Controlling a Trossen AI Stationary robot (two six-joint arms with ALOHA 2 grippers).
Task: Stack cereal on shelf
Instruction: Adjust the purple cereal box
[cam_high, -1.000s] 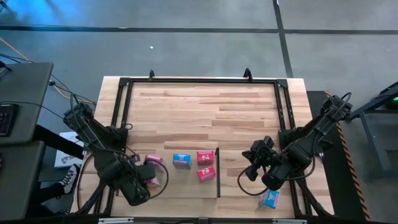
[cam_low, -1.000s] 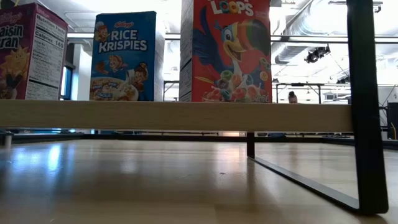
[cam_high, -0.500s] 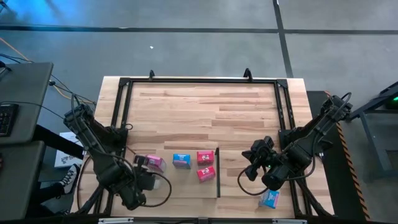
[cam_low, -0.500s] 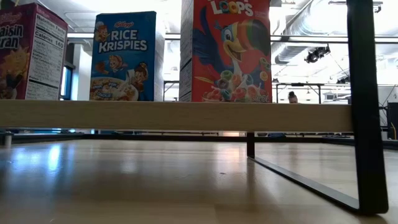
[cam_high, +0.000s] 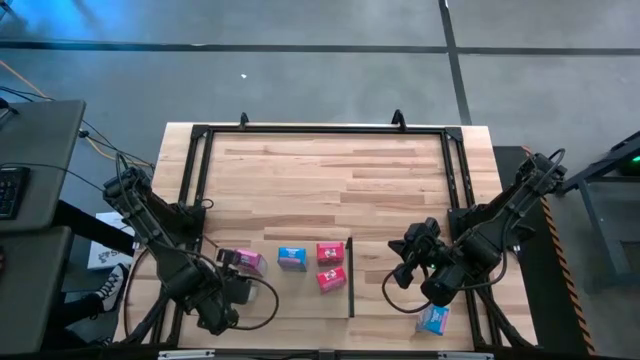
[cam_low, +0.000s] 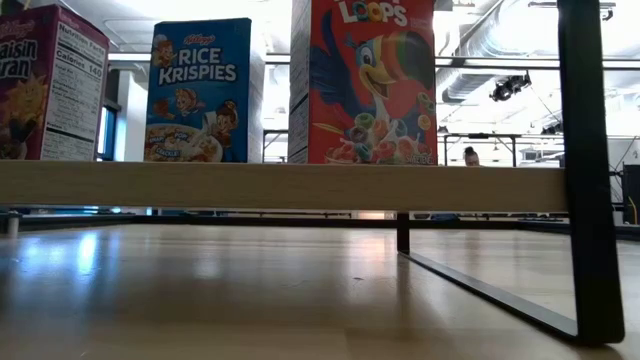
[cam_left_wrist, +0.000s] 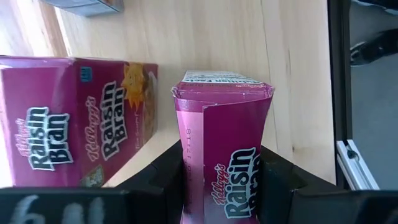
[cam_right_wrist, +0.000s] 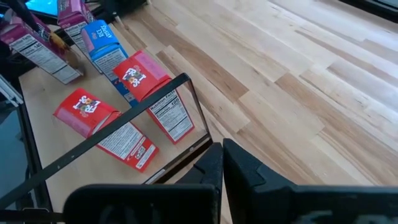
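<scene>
I see my left gripper (cam_left_wrist: 224, 186) clamped on a pink cardboard Raisin Bran box (cam_left_wrist: 222, 149) over the light wood shelf (cam_high: 310, 300), beside another pink box (cam_left_wrist: 68, 118); right gripper (cam_right_wrist: 221, 165) closed, empty.

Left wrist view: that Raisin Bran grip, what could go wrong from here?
1. The left pincer squeezes the held Raisin Bran box until its sides bow in; it may crush or slip.
2. A second Raisin Bran box stands close beside it; setting down could knock it over.
</scene>
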